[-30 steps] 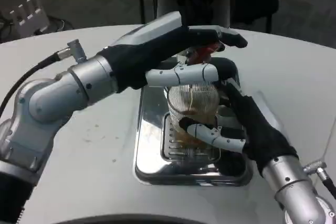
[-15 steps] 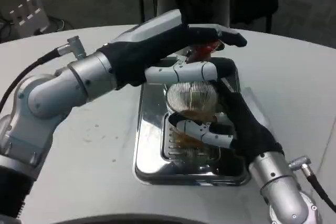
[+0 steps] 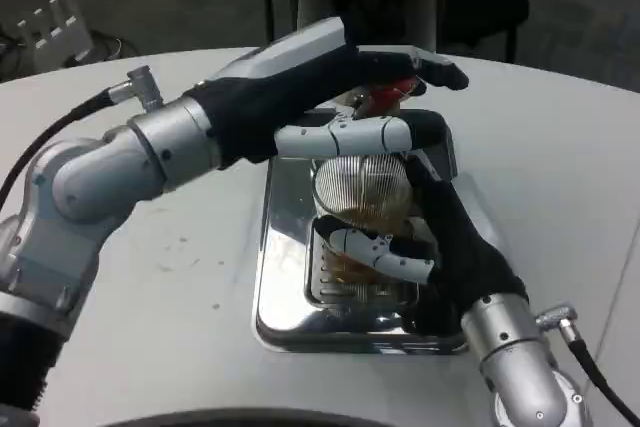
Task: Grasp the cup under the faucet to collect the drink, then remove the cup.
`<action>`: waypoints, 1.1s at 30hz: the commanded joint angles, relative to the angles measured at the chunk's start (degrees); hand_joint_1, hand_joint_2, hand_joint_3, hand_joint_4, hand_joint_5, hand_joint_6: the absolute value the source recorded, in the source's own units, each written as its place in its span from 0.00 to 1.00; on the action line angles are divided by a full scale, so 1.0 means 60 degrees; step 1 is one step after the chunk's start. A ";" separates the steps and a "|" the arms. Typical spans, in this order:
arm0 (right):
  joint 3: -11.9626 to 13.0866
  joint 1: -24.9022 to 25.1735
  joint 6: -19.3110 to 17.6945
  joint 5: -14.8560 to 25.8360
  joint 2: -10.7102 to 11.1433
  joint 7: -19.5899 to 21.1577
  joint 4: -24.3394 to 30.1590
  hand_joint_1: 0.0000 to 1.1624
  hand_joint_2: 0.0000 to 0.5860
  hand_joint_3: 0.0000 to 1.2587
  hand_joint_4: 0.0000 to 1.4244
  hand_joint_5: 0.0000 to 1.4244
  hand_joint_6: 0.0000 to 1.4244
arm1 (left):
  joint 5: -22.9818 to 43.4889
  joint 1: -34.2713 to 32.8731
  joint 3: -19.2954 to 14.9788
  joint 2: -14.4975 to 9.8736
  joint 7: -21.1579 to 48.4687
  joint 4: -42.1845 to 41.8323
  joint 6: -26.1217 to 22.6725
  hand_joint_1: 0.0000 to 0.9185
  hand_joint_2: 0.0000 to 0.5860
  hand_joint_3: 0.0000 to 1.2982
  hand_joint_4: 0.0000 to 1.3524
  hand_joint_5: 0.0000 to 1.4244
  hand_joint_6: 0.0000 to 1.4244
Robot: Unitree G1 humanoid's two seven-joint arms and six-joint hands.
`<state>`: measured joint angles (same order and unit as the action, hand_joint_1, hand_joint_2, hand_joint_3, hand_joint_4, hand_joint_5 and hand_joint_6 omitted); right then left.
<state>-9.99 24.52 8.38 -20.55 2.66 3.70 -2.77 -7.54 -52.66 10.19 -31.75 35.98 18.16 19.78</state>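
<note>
A ribbed clear glass cup (image 3: pixel 363 187) with amber drink in its bottom stands over the grille of the steel drip tray (image 3: pixel 283 292), below the faucet. My right hand (image 3: pixel 455 247) is open around the cup from the right, with white fingers across its lower front. My left hand (image 3: pixel 330 82) reaches in from the left above the cup. Its fingers lie over the red faucet lever (image 3: pixel 387 99) and its thumb stretches underneath, just above the cup's rim. The faucet spout is hidden behind the left hand.
The drip tray sits in the middle of the white round table (image 3: pixel 150 277). A white rack-like object (image 3: pixel 50 22) lies on the floor at far left. Dark chair legs stand behind the table's far edge.
My right forearm has swung leftward, and the cup has shifted slightly left. The left hand stays on the lever.
</note>
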 commanded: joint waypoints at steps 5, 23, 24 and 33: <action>-0.0217 -0.0032 -0.0253 -0.0134 -0.0311 0.0467 -0.0288 0.62 0.34 0.03 0.06 0.13 0.14 | -0.0342 0.0350 0.0109 -0.0396 0.0365 0.0146 -0.0319 0.00 0.26 0.21 0.13 0.14 0.22; -0.0217 0.0118 -0.0636 -0.0137 -0.0614 0.1385 -0.0697 0.60 0.35 0.00 0.04 0.09 0.11 | -0.0347 0.0435 0.0082 -0.0534 0.0452 0.0102 -0.0362 0.00 0.26 0.21 0.13 0.14 0.22; -0.0209 0.0122 -0.0633 -0.0127 -0.0608 0.1383 -0.0655 0.60 0.35 0.00 0.04 0.09 0.11 | -0.0349 0.0434 0.0082 -0.0532 0.0450 0.0106 -0.0363 0.00 0.26 0.21 0.13 0.14 0.22; -0.0172 -0.0009 -0.0532 0.0062 -0.0503 0.0992 -0.0493 0.60 0.35 0.00 0.04 0.09 0.11 | -0.0344 0.0388 0.0102 -0.0483 0.0443 0.0145 -0.0351 0.00 0.26 0.21 0.13 0.15 0.22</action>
<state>-11.05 24.78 5.75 -20.58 -0.41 10.24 -6.56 -7.53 -52.60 10.06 -32.88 36.77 17.36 19.56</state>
